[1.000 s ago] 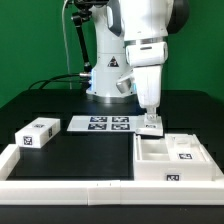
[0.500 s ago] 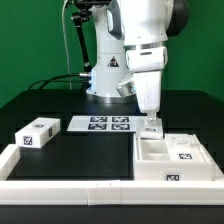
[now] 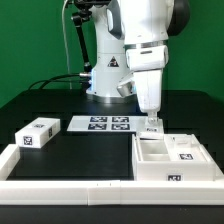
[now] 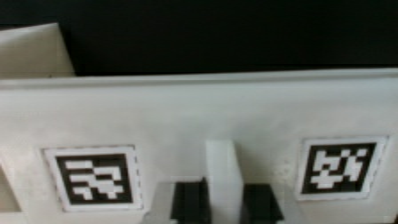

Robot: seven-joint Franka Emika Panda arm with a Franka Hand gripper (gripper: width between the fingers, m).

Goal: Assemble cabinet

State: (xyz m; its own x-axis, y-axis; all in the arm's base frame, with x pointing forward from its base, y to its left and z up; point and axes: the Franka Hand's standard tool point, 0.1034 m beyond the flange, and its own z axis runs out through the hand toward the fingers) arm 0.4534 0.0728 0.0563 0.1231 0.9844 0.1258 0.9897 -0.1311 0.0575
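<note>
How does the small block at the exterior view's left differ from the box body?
The small block is much smaller than the box body. The block is closed and lies askew; the box body is open-topped with compartments. The gripper is at the box body's far wall, away from the block. Both are white with tags.

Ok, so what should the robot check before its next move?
1. Is the gripper at the back wall of the cabinet body? ok.
2. Are the fingers on either side of the white rib in the wrist view? ok.
3. Are the fingers squeezing tight? cannot tell.
4. Is the small block out of the arm's way? ok.
5. Is the marker board untouched by the gripper? cannot tell.
</note>
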